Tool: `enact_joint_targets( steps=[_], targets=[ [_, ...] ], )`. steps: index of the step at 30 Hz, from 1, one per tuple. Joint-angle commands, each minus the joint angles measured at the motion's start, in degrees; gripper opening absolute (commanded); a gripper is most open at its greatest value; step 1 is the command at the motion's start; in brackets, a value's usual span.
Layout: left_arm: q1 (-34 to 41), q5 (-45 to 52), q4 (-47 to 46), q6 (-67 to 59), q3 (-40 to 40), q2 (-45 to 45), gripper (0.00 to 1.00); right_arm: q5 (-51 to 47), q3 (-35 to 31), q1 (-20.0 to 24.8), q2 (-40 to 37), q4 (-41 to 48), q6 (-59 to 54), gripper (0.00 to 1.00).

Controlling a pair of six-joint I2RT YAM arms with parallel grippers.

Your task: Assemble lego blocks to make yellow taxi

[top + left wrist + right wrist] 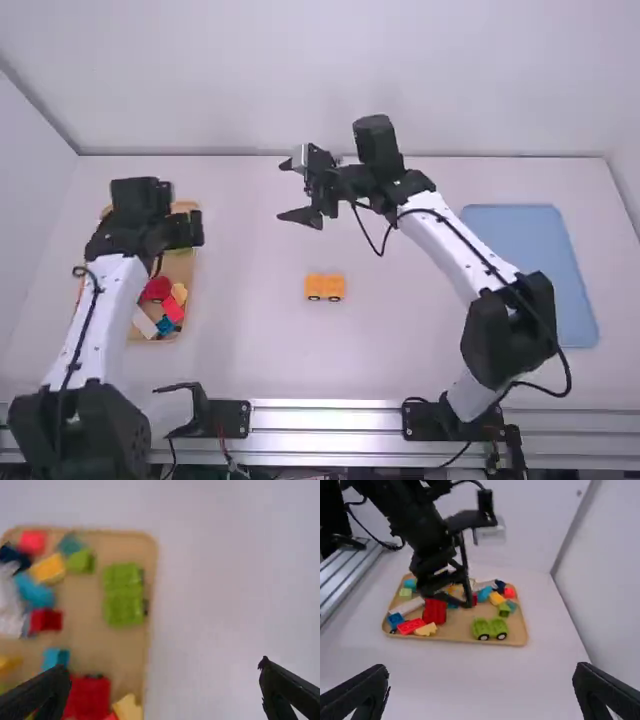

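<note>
An orange-yellow car base (325,287) with dark wheels stands alone mid-table. Over the tray, my left gripper (190,228) is well to the left of the car. Beyond the car hangs my right gripper (281,190), fingers spread and nothing between them. From its own wrist, the left gripper (165,672) is wide open and empty, at the tray's edge. The right gripper (481,672) is likewise open in its wrist view. Loose in the tray are a yellow brick (48,569), a pale yellow piece (128,709) and a red block (89,697).
The wooden tray (455,636) on the left also holds a green car base (490,628), blue, red and white pieces. A blue flat tray (530,260) lies at the right, beyond the right arm. Walls border the table at the back and sides.
</note>
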State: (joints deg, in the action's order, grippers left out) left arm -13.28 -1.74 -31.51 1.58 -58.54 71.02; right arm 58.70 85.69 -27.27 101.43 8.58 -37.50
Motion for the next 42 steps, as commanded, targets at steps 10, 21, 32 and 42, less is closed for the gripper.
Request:
enact_joint_targets(
  steps=[10, 21, 32, 42],
  targets=[
    [-17.68, -1.42, -7.34, 26.05, 2.75, -8.55, 0.99, 1.36, 2.67, -5.18, 1.01, -2.71, 2.99, 0.98],
    [-24.83, 0.81, -8.28, 34.14, 1.29, -3.72, 0.99, -2.10, 2.64, -6.10, 1.01, 0.04, 3.78, 0.98],
    [-24.33, 14.62, -5.27, 23.74, 2.23, -2.78, 0.99, -2.86, 2.64, -3.67, 1.01, 0.59, 4.28, 0.98],
    [-13.03, 10.19, -7.52, 15.56, 1.86, 8.09, 0.92, -3.52, 2.64, -2.75, 1.01, -0.59, 7.21, 0.98]
  ],
)
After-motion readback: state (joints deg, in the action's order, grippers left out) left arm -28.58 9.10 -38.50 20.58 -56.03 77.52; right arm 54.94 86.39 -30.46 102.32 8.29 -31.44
